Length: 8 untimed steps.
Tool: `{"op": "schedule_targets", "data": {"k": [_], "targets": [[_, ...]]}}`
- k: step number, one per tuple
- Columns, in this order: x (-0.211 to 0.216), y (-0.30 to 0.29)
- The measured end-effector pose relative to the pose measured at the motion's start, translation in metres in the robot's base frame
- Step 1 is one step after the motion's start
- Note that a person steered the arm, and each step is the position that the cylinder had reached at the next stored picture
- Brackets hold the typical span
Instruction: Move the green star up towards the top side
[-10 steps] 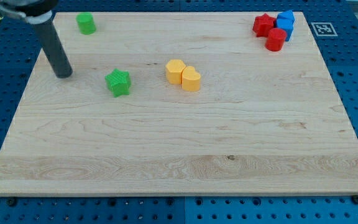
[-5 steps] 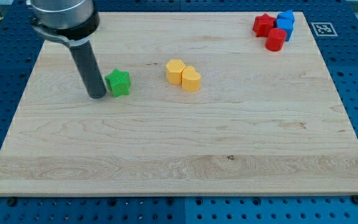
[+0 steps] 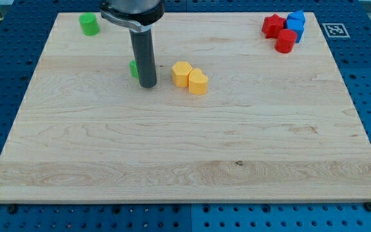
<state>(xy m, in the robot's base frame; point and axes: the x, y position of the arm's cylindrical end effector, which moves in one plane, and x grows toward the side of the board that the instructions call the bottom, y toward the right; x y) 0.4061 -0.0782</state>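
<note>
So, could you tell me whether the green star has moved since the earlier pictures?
Yes. The green star has shifted toward the view's top and right, closer to the yellow blocks; my tip now hides most of it.

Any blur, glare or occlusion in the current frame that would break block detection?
Camera view: lighting is even and soft, with no glare on the wooden board and only faint shadows. Blocks look sharp, e.g. the yellow pair. The main problem is occlusion: the rod hides most of the green star, just a sliver shows at its left. My tip sits at the star's lower right.
</note>
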Motion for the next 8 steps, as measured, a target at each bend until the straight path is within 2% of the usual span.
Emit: {"op": "schedule_targets", "data": {"k": [3, 8], "targets": [[-0.001, -0.026], [-0.053, -0.003]]}}
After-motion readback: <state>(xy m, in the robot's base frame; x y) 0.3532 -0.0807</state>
